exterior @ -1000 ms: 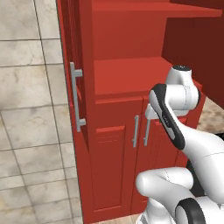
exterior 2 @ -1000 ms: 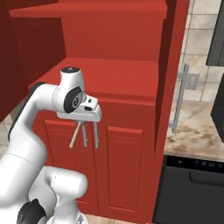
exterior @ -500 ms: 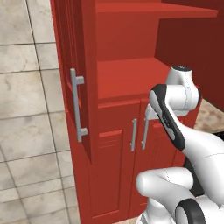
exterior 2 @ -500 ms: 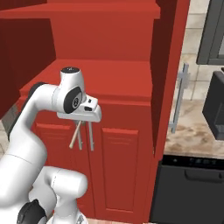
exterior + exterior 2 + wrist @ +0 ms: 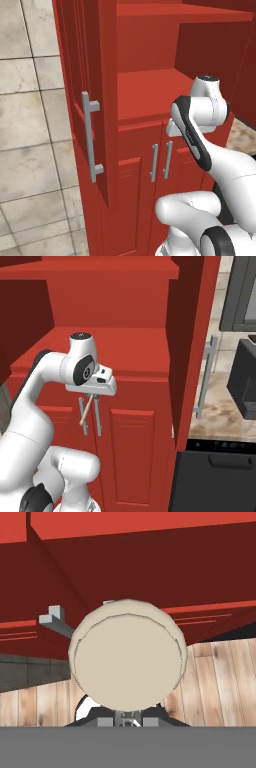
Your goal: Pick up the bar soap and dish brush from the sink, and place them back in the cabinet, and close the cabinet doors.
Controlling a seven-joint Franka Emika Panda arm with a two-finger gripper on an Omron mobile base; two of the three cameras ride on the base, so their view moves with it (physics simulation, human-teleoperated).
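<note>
My gripper (image 5: 91, 398) points down in front of the cabinet (image 5: 115, 351), shut on the dish brush (image 5: 86, 410), whose pale wooden handle hangs slanted below the hand. In the hand view the dish brush (image 5: 127, 662) shows end-on as a round beige disc between the fingers. Both cabinet doors stand open: the left one (image 5: 82, 65) with its long silver handle (image 5: 90, 137), the right one (image 5: 192, 331) with its handle (image 5: 205, 378). The red shelf (image 5: 145, 90) lies level with the hand, just behind it. The bar soap and the sink are out of view.
Below the shelf are smaller red doors with short handles (image 5: 160, 160). A black appliance front (image 5: 215, 476) sits low on the right, and a dark box (image 5: 245, 376) stands on the counter there. A tiled wall (image 5: 30, 125) is on the left. Wood floor (image 5: 220, 677) lies below.
The whole picture has shifted as the base moved, bringing the dark box on the right into sight. The arm keeps its pose with the brush still held.
</note>
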